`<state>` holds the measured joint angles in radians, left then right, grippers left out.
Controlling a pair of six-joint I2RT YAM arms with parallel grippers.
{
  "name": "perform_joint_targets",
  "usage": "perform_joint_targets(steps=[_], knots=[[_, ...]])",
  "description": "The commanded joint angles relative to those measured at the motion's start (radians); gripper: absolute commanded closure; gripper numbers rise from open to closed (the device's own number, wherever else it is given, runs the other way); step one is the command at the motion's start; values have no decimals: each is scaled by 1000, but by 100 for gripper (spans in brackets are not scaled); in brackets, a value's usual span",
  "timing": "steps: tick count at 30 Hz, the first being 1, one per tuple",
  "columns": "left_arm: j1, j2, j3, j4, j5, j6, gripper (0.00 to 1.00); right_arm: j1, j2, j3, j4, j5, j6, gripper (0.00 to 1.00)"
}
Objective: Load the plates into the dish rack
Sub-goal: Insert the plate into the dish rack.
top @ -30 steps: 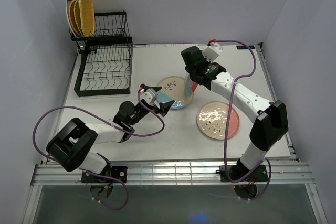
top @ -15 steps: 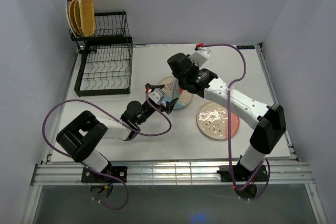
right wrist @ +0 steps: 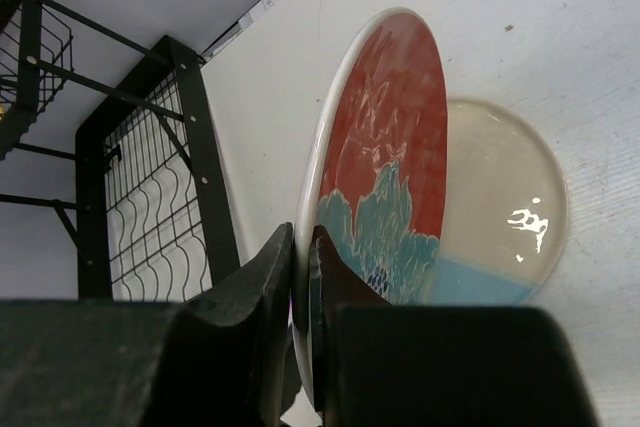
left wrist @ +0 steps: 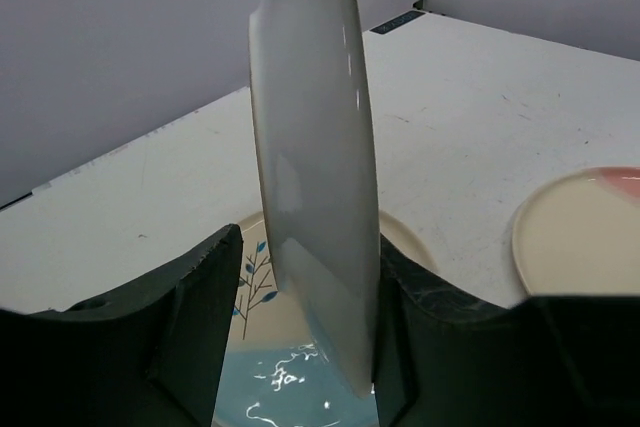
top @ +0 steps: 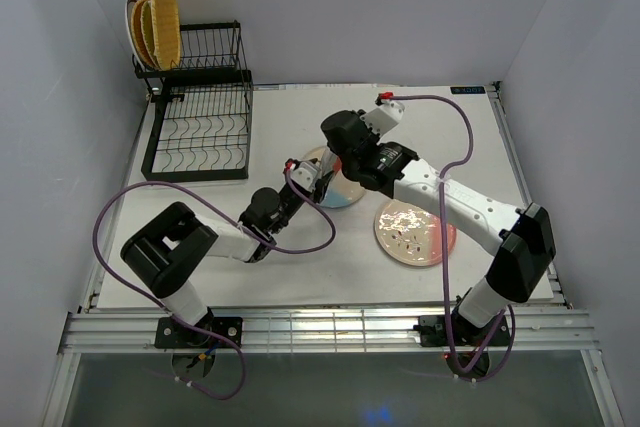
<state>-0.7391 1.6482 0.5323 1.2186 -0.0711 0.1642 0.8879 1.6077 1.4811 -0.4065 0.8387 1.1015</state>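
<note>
- L gripper [left wrist: 310,242]: a sec ago its jaws are wide and short of the plate. Now they've narrowed partway and sit astride the lower rim of the floral plate [right wrist: 385,147]. They're not pressed together, and a gap shows on one side, so it's no firm pinch yet.
- The plate stands on edge between those jaws, white back to the L wrist cam, lifted off the table [top: 290,112].
- R gripper [right wrist: 302,247]: pressed tight on the plate's rim at the opp. side. It has swung the plate over toward the L arm, so this looks like a handoff mid-way. IMO R shouldn't let go till L bites.
- Directly below both tools is the cream-blue plate [right wrist: 500,197], flat on the table. Clearance under the hanging rim is ample, but any drop lands on it.
- Off to the R arm's side is the cream-pink plate [top: 415,229], flat and clear of the exchange.
- Far beyond the R tool is the dish rack [top: 197,132]. Its lower slots look vacant, and the woven plates [top: 160,25] stand at the top tier. The table between is open, but the side wall is close by the rack.
</note>
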Motion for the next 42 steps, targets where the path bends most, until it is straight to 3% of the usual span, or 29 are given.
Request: perform_joint_targets(steps=[1, 6, 9, 10, 13, 14, 17, 18, 22, 23, 24, 27, 35, 42], knots=[[4, -2, -9, 87, -62, 24, 41, 9, -107, -1, 150, 115, 86, 92], [4, -1, -12, 105, -88, 31, 51, 13, -106, -19, 130, 111, 173, 92], [3, 1, -11, 119, -105, 38, 62, 19, -103, -28, 143, 100, 195, 92], [3, 4, -11, 119, -116, 41, 76, 20, -101, -33, 153, 94, 190, 92], [3, -2, -6, 113, -145, 54, 99, 23, -88, -24, 182, 66, 158, 92], [3, -7, -5, 113, -156, 54, 100, 25, -81, -24, 193, 62, 146, 92], [3, -22, -29, 154, -177, 63, 100, 25, -86, -39, 218, 53, 135, 75], [3, -25, -37, 166, -180, 63, 100, 25, -89, -45, 228, 51, 132, 62], [3, -39, -46, 188, -203, 70, 100, 25, -112, -88, 287, 45, 112, 60], [3, -41, -48, 190, -214, 74, 100, 25, -120, -94, 297, 43, 109, 52], [3, -42, -48, 199, -222, 78, 100, 25, -121, -99, 301, 43, 103, 35], [3, -50, -46, 196, -252, 89, 100, 25, -135, -102, 310, 42, 74, 15], [4, -123, -34, 148, -285, 86, 100, 26, -276, -221, 396, 117, -89, 12], [14, -284, 54, -97, -312, 46, 100, 25, -462, -502, 590, 198, -389, 5]])
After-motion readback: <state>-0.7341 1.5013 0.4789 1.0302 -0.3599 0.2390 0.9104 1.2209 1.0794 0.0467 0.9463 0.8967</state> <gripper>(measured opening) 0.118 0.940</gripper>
